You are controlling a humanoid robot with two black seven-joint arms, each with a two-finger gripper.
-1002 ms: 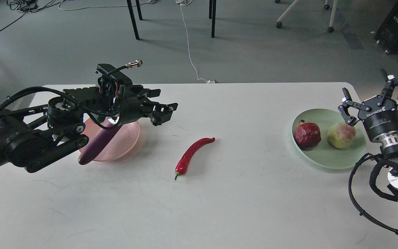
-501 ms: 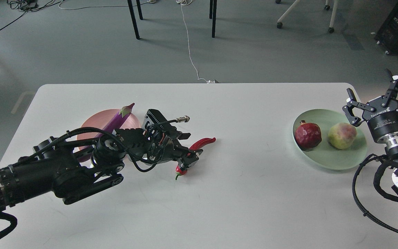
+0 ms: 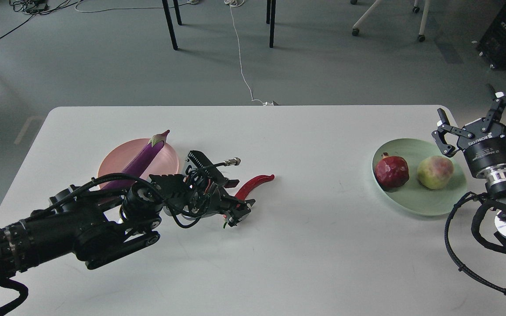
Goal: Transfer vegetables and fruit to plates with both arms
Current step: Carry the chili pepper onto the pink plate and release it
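Left pincer [image 3: 235, 210] partly open; right pincer [image 3: 477, 125] spread.

On the table [image 3: 279, 263], the eggplant [image 3: 141, 160] lies across the plate [image 3: 169, 163] at the left, the pepper [image 3: 253, 183] lies in the middle, and the pomegranate [image 3: 391, 171] sits left of the other fruit [image 3: 434, 172] in the right plate [image 3: 415, 202].

Even, soft daylight; faint shadows on table [image 3: 305, 245]; sharp pic, no glare.
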